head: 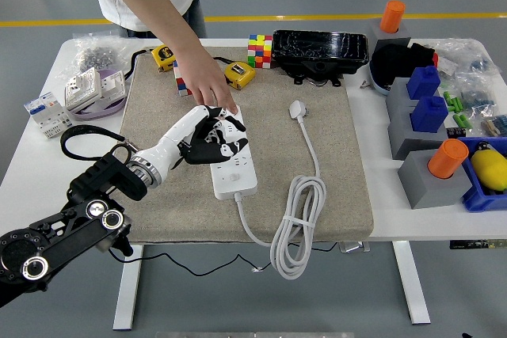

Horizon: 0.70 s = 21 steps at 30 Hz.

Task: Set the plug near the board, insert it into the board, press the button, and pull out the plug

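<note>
A white power strip (236, 173) lies lengthwise on the beige mat (333, 164). My left hand (212, 137) reaches in from the lower left and sits over the strip's middle. Its fingers (228, 129) curl around the black plug (200, 150), which is mostly hidden under the hand. A person's hand (212, 94) presses down on the strip's far end, just beyond my fingers. The strip's own white plug (298, 108) lies loose on the mat to the right, and its cable is coiled (298, 219) near the front edge.
Colourful cubes (259, 50), yellow tape measures (239, 74) and a black tray (321, 51) line the mat's far edge. Sockets (95, 89) lie at the left. Blue and grey blocks with orange cylinders (432, 160) fill the right side.
</note>
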Each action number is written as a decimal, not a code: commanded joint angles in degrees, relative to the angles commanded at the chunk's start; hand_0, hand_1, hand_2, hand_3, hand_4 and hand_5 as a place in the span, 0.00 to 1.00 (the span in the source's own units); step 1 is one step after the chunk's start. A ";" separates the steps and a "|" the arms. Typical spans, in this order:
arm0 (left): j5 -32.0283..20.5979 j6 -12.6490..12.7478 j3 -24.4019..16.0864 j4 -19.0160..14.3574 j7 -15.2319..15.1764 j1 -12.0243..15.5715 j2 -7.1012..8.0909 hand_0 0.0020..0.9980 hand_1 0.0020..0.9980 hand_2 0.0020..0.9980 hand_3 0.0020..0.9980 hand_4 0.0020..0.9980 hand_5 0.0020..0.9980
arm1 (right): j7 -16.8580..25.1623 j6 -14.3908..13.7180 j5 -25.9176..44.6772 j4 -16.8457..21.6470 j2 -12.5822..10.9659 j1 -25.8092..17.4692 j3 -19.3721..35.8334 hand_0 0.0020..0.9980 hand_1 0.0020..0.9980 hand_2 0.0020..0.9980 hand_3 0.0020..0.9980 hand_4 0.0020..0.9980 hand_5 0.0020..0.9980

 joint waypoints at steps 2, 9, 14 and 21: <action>-0.10 0.39 0.06 0.12 -0.29 0.11 0.01 0.30 0.35 0.35 0.41 0.74 0.22 | -0.02 0.02 0.00 -0.04 -0.01 0.03 -0.09 0.68 0.69 0.70 0.60 0.94 0.53; 0.06 0.48 0.22 -0.08 -0.27 0.12 0.27 0.32 0.37 0.40 0.41 0.75 0.25 | -0.03 0.03 0.03 -0.09 -0.13 0.06 -0.27 0.68 0.69 0.70 0.60 0.94 0.53; 0.21 0.47 0.32 -0.16 -0.10 0.15 0.33 0.32 0.38 0.40 0.41 0.76 0.27 | -0.02 0.01 0.00 -0.03 -0.27 0.11 -0.31 0.68 0.69 0.70 0.60 0.94 0.53; 0.52 0.25 0.18 -0.24 0.32 0.52 0.29 0.32 0.38 0.41 0.41 0.76 0.27 | -0.01 0.03 -0.02 -0.04 -0.18 -0.09 -0.31 0.68 0.69 0.70 0.60 0.94 0.53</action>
